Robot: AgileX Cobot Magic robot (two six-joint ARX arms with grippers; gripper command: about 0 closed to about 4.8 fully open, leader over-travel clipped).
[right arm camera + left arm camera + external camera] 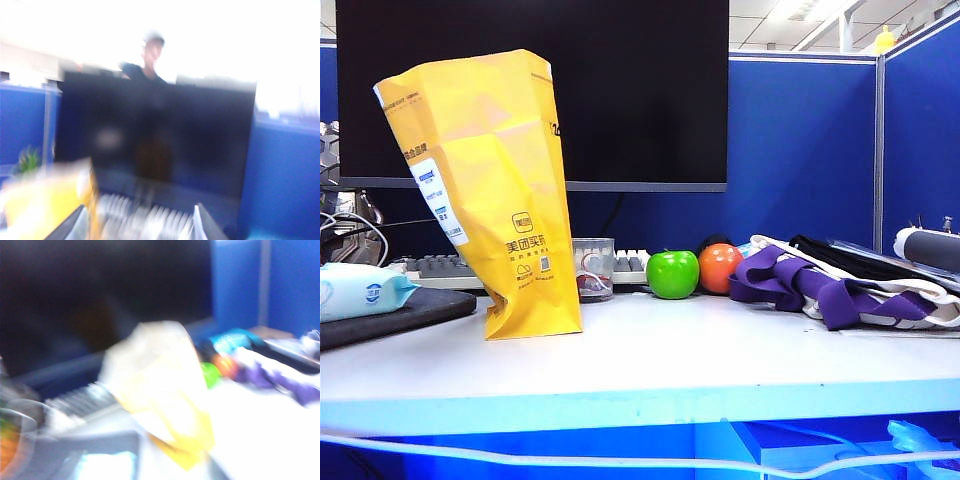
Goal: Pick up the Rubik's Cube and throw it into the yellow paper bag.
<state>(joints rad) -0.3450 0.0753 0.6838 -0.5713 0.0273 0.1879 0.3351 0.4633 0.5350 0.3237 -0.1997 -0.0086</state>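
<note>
From the outside camera I see the yellow paper bag standing upright and leaning a little on the left part of the white table, with a green apple and an orange well to its right, and a purple cloth beyond them. Neither arm shows there.

I cannot find the cube in any view. It may already be inside the bag, but I cannot confirm that.

Both wrist cameras are badly smeared. The left one shows the bag below and ahead of it. The right one shows the monitor, with two pale fingertips of the right gripper standing apart at the frame edge and nothing between them. The left gripper's claw I cannot make out at all.

My reading: the drop is done or the cube is lost. Next I need steady views to check the bag.
</note>
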